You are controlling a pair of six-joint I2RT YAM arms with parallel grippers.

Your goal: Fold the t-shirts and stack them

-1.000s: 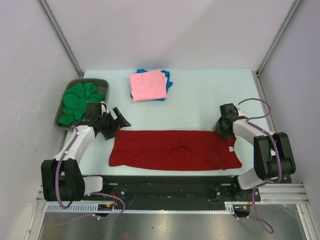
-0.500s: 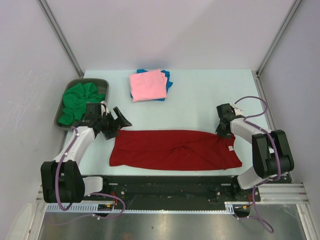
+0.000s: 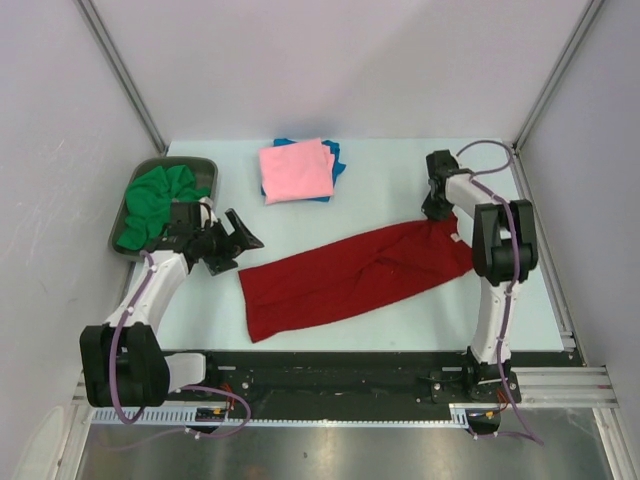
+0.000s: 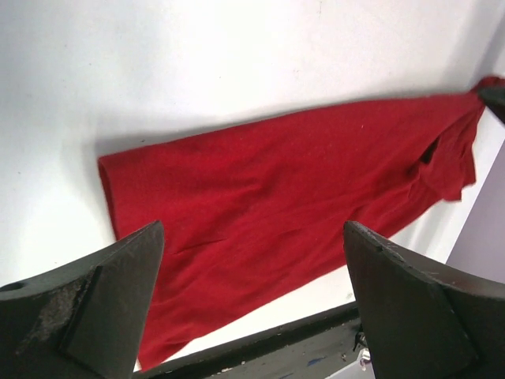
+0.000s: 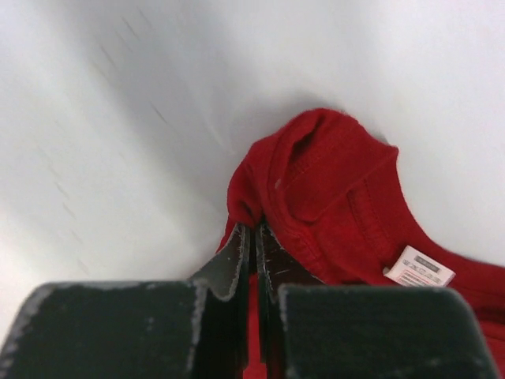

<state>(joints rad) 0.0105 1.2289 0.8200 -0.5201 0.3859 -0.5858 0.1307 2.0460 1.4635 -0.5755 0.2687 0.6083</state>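
– So, where does the biggest piece sit on the pale table [image 3: 400, 170]?

– Well, the dark red t-shirt [image 3: 350, 280] stretches in a long diagonal band across the middle of it. Its left end lies flat toward the near edge. Its right end runs up toward the far right side, where it stays broad.

– What about the others?

– At the left edge stands a grey tray [image 3: 120, 225] with a crumpled green t-shirt [image 3: 155, 200] heaped in it. At the far middle of the table a folded pink t-shirt [image 3: 295, 172] lies on top of a blue t-shirt [image 3: 337, 155], which shows in places around the edges of the pink one. That stack lies well apart from the red shirt.

– And the grippers?

– The left gripper [image 3: 243, 250] is spread wide with nothing between its fingers. It sits between the tray and the red shirt's left end, near the cloth but apart from it. The right gripper [image 5: 254, 253] has its fingers pressed together, pinching a fold of the dark red t-shirt at the right end, by the collar.

– Anything smaller?

– Just a small white tag [image 5: 418, 267], showing in the right wrist view beside the collar seam and to the right of the pinched fold. Its print is too small to read.
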